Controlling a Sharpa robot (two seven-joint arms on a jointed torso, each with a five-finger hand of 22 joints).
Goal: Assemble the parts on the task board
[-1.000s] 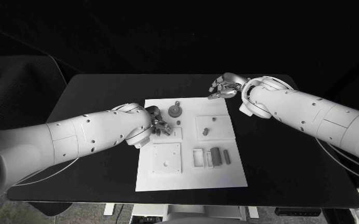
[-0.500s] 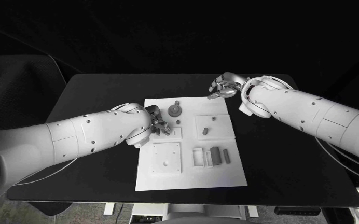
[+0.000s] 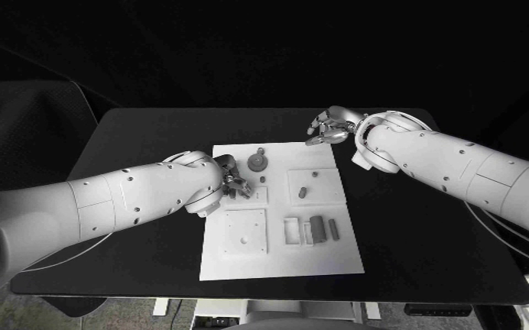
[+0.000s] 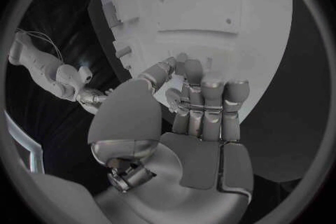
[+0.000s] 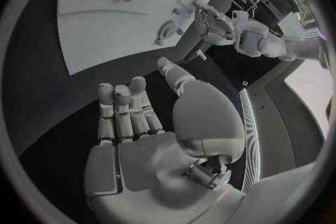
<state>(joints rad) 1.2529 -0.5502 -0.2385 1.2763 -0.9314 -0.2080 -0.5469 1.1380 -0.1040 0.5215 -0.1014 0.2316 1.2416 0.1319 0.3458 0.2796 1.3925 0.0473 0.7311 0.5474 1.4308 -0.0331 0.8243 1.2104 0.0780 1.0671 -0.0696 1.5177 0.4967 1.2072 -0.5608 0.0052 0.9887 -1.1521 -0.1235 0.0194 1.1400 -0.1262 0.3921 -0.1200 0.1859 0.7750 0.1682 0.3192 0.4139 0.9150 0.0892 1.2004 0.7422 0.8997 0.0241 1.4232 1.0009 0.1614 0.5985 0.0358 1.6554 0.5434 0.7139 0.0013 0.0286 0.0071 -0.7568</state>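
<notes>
The white task board (image 3: pixel 281 261) lies in the middle of the black table. On it sit a round grey part (image 3: pixel 257 165), a small peg (image 3: pixel 316 174), an oblong part (image 3: pixel 302 191) and two dark bars (image 3: pixel 324 229) beside a small frame (image 3: pixel 292 232). My left hand (image 3: pixel 234 183) hovers over the board's left side with its fingers curled and thumb close to them (image 4: pixel 196 101); what lies between them is hidden. My right hand (image 3: pixel 327 132) hangs off the board's far right corner above the table, with its fingers (image 5: pixel 126 112) apart and nothing in them.
A raised square plate (image 3: pixel 245 232) takes up the board's near left. Bare black table (image 3: pixel 430 231) lies to the right of the board and also at its left (image 3: pixel 132 147). My left forearm (image 3: pixel 121 204) crosses the table's left side.
</notes>
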